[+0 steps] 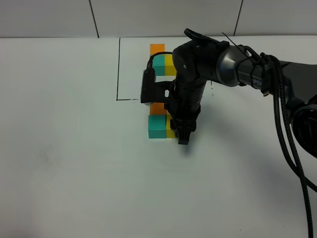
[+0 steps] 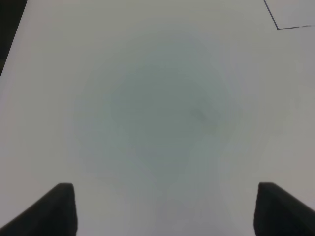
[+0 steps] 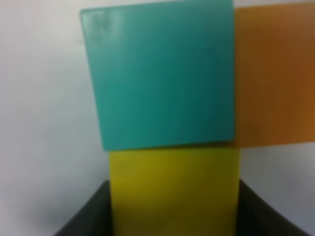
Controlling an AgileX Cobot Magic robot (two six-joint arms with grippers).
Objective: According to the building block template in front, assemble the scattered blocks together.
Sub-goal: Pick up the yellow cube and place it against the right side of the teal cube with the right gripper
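My right wrist view shows the right gripper (image 3: 174, 216) clasping the yellow cube (image 3: 174, 189), flush against the teal cube (image 3: 162, 73) with the orange cube (image 3: 273, 73) beside; overhead hides that. The template (image 1: 161, 58) sits just behind in its frame, and my left gripper (image 2: 165, 211) hangs spread over bare table (image 2: 147, 98)

Table (image 1: 74, 163) was plain white, kinda greyish in the left wrist view. Thin black line (image 1: 119, 69) drawn on it around the template (image 1: 163, 60), which was orange at the back with teal and yellow in front. The loose cubes matched: teal cube (image 3: 160, 73) solid matte teal, yellow cube (image 3: 174, 191) plain yellow, orange cube (image 3: 273, 73) flat orange, no markings on any. Right arm (image 1: 198, 69) was glossy black with a grey metallic section, black cables too. Right gripper (image 3: 172, 216) black, left gripper (image 2: 165, 211) fingers black as well.
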